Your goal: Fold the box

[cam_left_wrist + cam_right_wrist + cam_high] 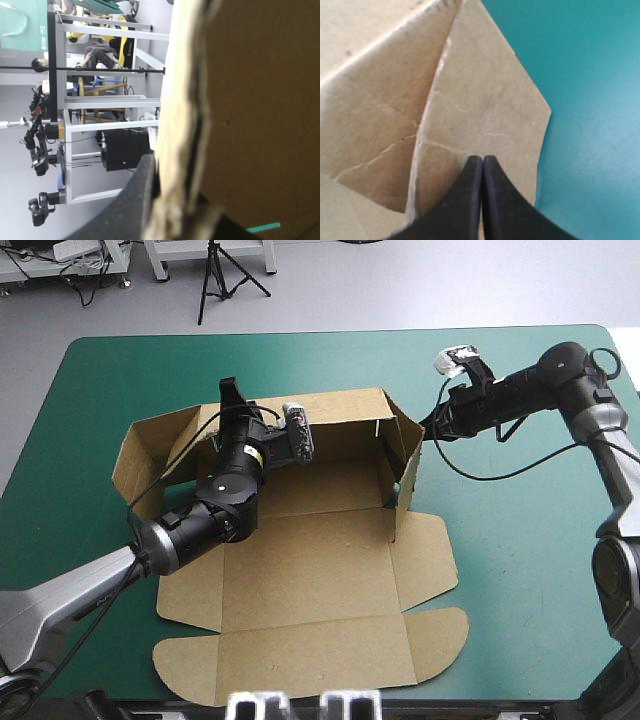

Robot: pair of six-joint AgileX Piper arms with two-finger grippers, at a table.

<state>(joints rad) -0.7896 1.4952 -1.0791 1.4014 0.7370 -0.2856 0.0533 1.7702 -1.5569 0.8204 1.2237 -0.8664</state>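
The brown box [310, 570] lies in the middle of the table with its far wall [340, 425] raised and its lid flat toward the near edge. My left gripper [232, 398] is at the left part of the far wall's top edge. In the left wrist view the board's edge [177, 125] runs up from that gripper [160, 172], with a black finger [132, 202] on each side of it. My right gripper [428, 428] is at the box's right end. Its shut tip [482, 159] rests on the outer face of the angled end flap [485, 100].
A side flap [150, 445] stands out at the box's left end. Bare teal-green cover [530, 540] lies right of the box and along the far edge [330, 355]. The lid's rounded tabs [440, 635] reach close to the near edge.
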